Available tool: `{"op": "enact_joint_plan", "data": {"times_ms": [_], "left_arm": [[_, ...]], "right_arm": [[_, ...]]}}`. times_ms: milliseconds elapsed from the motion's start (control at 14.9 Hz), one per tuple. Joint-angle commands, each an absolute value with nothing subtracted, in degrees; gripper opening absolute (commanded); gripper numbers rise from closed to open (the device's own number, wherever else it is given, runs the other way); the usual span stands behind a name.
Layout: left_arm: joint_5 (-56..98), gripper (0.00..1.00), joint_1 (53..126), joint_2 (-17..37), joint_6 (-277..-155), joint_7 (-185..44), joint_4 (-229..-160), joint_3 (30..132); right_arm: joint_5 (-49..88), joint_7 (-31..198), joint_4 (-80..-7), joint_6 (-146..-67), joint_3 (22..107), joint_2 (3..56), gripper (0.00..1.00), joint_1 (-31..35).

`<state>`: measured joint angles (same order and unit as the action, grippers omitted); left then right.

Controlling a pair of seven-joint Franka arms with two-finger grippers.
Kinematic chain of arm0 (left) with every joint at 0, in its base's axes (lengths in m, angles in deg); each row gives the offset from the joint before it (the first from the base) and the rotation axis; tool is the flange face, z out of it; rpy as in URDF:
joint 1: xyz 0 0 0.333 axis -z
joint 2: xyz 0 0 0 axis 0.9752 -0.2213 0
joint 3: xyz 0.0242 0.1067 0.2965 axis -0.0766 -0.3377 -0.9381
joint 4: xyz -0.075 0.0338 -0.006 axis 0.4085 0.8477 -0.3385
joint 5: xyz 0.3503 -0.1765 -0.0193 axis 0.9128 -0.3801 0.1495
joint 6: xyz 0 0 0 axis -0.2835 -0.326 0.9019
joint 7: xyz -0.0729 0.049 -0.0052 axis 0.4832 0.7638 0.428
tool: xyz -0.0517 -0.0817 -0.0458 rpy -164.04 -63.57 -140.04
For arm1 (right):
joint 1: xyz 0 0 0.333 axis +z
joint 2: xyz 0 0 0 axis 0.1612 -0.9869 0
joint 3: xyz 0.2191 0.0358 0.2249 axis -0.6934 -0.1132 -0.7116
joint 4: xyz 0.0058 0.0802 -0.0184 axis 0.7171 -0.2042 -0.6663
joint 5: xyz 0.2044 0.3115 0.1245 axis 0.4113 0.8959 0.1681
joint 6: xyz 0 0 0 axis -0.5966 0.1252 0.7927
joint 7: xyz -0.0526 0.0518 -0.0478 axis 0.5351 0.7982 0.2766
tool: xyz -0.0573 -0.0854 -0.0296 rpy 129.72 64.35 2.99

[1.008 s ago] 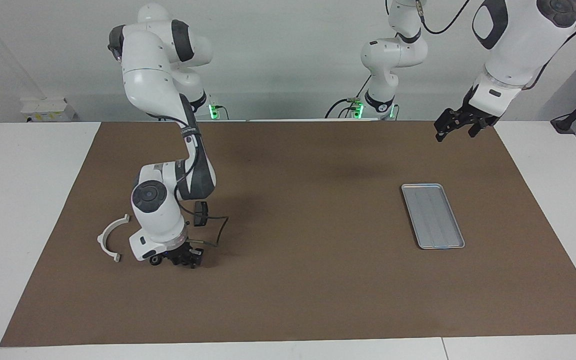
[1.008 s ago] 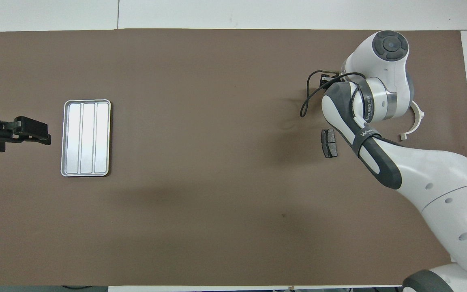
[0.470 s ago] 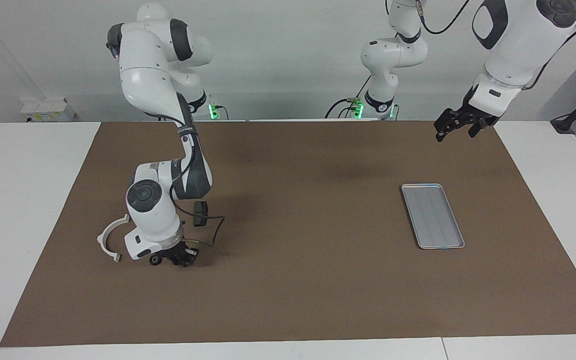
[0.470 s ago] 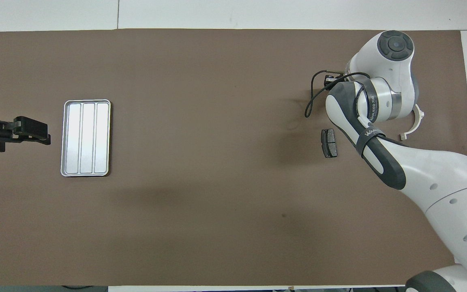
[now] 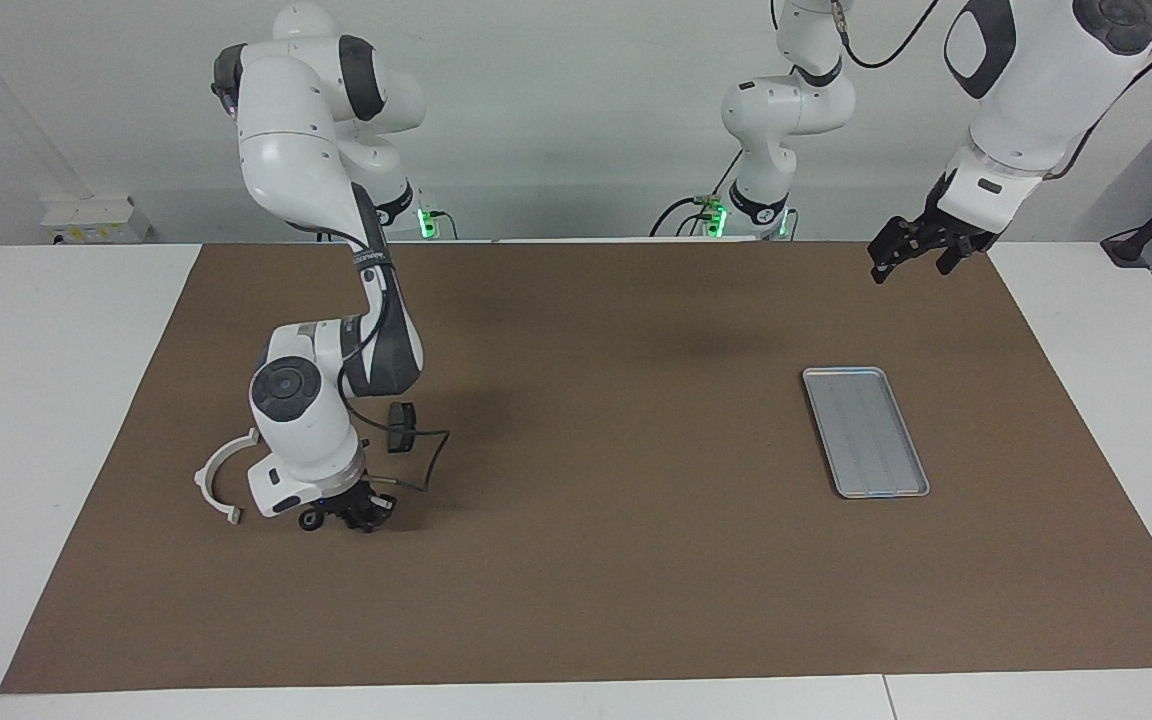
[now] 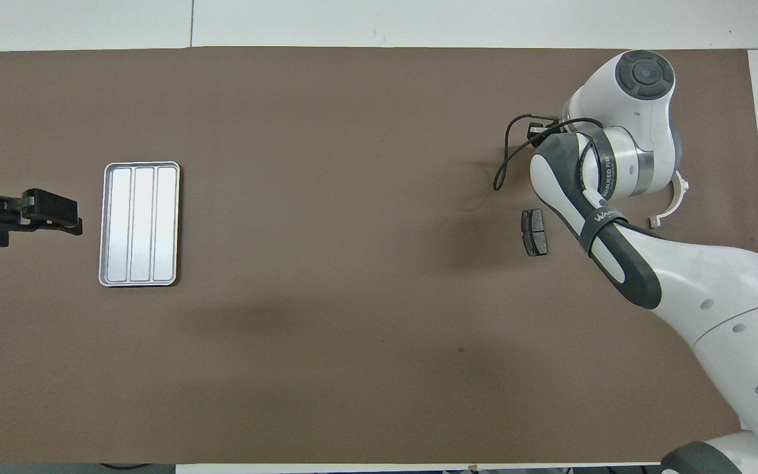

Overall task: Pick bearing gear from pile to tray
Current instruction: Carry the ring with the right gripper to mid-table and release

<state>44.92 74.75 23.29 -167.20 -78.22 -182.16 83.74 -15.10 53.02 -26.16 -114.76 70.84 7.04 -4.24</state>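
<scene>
The pile lies toward the right arm's end of the mat: a white half-ring bracket [image 5: 221, 478] [image 6: 676, 197], a dark grey brake pad [image 5: 399, 425] [image 6: 534, 232] and a tiny black round piece [image 5: 310, 521]. My right gripper [image 5: 360, 516] is low on the mat beside the round piece, between the bracket and the pad; in the overhead view the wrist hides it. The silver tray [image 5: 866, 432] [image 6: 139, 224] lies empty toward the left arm's end. My left gripper [image 5: 911, 262] [image 6: 50, 212] waits open and empty, raised beside the tray.
A black cable [image 5: 433, 455] [image 6: 501, 164] loops from the right wrist over the mat beside the brake pad. The brown mat [image 5: 616, 580] covers the white table. The right arm's forearm [image 6: 616, 257] hides part of the pile from above.
The right arm's wrist has shifted slightly toward its own end of the table, with the gripper still low at the pile. The left arm has not moved.
</scene>
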Motion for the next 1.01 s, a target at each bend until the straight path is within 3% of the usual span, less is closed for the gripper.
{"op": "enact_joint_plan", "data": {"times_ms": [0, 202, 538, 806, 941], "left_arm": [[44.99, 1.00, 75.11, 24.21, -166.28, -78.31, -182.25, 83.46], [44.99, 1.00, 75.11, 24.21, -166.28, -78.31, -182.25, 83.37], [44.99, 1.00, 75.11, 24.13, -166.28, -78.31, -182.25, 83.46], [44.99, 1.00, 75.11, 24.13, -166.28, -78.31, -182.25, 83.37], [44.99, 1.00, 75.11, 24.13, -166.28, -78.31, -182.25, 83.46]], "right_arm": [[-15.31, 53.18, -24.91, -106.84, 70.02, 7.72, 0.00, -4.44], [-15.49, 56.07, -15.41, -91.89, 69.93, 9.38, 0.00, -3.83], [-14.52, 57.32, -14.68, -78.96, 69.66, 19.92, 0.00, 1.60], [-6.36, 36.46, -14.68, -78.05, 69.66, 24.77, 0.00, 11.17], [-5.30, 20.91, -14.95, -83.29, 69.49, 24.77, 0.00, 17.15]]}}
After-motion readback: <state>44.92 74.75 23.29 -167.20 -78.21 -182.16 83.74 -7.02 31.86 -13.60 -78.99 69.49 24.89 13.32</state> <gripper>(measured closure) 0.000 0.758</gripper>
